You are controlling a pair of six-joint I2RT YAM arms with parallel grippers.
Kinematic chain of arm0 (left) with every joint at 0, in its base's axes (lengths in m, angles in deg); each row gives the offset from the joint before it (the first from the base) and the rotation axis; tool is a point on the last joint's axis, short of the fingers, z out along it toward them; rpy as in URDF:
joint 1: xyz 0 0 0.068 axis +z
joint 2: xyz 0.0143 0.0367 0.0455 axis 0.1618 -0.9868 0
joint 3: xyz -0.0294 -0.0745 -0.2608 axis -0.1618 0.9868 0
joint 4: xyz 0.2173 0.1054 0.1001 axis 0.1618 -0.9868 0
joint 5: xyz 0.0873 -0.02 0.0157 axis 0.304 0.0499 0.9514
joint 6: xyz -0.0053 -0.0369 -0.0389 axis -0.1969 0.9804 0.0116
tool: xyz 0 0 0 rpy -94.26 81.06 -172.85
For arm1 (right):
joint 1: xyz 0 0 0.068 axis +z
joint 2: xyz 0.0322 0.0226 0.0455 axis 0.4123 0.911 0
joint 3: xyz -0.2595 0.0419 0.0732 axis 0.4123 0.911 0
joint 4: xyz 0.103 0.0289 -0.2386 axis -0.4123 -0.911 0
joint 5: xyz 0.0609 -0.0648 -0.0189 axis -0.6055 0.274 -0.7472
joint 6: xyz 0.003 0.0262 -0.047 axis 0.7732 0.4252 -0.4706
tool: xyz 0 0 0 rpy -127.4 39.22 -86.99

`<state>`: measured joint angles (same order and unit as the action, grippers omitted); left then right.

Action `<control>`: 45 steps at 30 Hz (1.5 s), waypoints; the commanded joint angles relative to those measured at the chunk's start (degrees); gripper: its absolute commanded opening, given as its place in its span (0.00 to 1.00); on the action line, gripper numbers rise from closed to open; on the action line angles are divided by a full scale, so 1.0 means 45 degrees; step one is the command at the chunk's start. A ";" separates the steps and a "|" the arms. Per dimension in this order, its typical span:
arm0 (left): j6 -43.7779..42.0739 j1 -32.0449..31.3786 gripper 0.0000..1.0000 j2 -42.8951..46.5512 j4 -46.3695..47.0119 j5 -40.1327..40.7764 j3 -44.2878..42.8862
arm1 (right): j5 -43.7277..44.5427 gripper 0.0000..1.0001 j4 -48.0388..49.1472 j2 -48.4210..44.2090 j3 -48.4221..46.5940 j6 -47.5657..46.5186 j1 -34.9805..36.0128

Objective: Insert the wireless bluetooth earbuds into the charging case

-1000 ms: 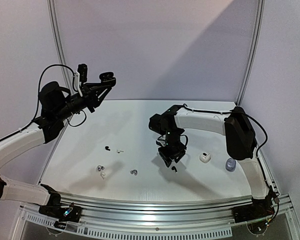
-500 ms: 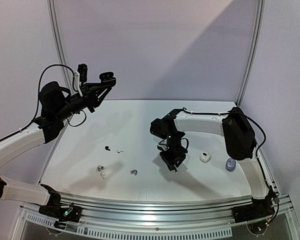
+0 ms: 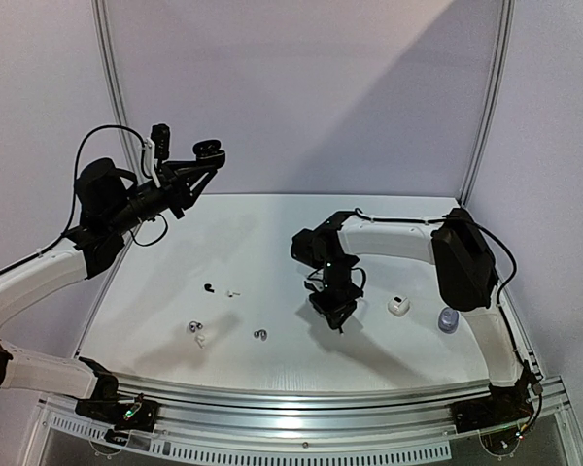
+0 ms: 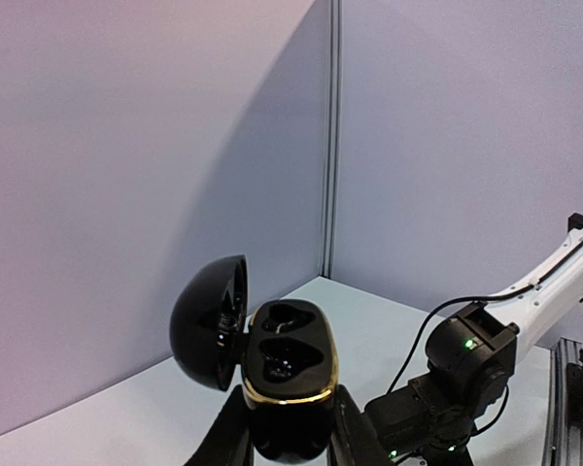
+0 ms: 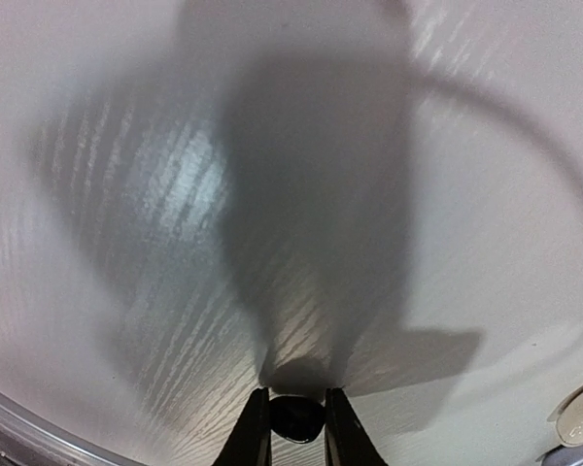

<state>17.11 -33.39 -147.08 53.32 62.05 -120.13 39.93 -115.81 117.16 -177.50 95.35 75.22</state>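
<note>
While the left tool [image 4: 290, 432] clamps the open black case [image 4: 290, 367] high over the bench's [image 3: 262, 233] left edge, loose buds [image 3: 208, 287] lie mid-bench. Further right, the right tool [image 5: 296, 427] is down on the bench, narrow, pinching a black bud [image 5: 294, 416]. The case sits well apart, up-left of it.

Charging case [image 4: 290, 364]: glossy black, with a gold band round its rim.
Pinched earbud [image 5: 294, 416]: black, same as my right fingers [image 5: 256, 432].
Table [image 5: 126, 194]: white, with a fine streaked grain.
Loose earbuds [image 3: 208, 287]: one black, two white, two silvery-grey.
Small case [image 3: 398, 306]: white.
Rounded case [image 3: 448, 320]: pale blue-violet.
My arms [image 3: 389, 233]: white shells, black joints.
</note>
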 commanded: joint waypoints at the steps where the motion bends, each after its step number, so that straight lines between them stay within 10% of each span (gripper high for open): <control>1: -0.0159 0.0098 0.00 0.0064 0.0202 0.0140 0.0281 | 0.1237 0.00 -0.0231 -0.0468 -0.1545 -0.0047 -0.0058; 7: -0.0326 0.0064 0.00 -0.0039 0.1072 -0.0232 0.0475 | 0.3390 0.00 0.1768 -0.2570 -0.4203 -0.0442 -0.0035; 15: -0.1770 -0.0605 0.00 -0.0146 0.1876 -0.0749 0.0473 | 0.4051 0.00 1.1577 -0.7296 -0.0888 -0.1931 0.0758; 23: -0.2475 -0.0947 0.00 -0.0416 0.2372 -0.1033 0.0214 | 0.1344 0.00 1.5960 -0.6790 -0.1418 -0.4456 0.1759; 45: -0.1839 -0.0998 0.00 -0.0456 0.2574 -0.1346 0.0179 | -0.0004 0.00 1.4312 -0.5218 -0.2176 -0.7170 0.1939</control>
<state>8.43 -37.02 -148.59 62.89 57.07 -118.65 39.21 -47.72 92.42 -186.12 65.20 83.70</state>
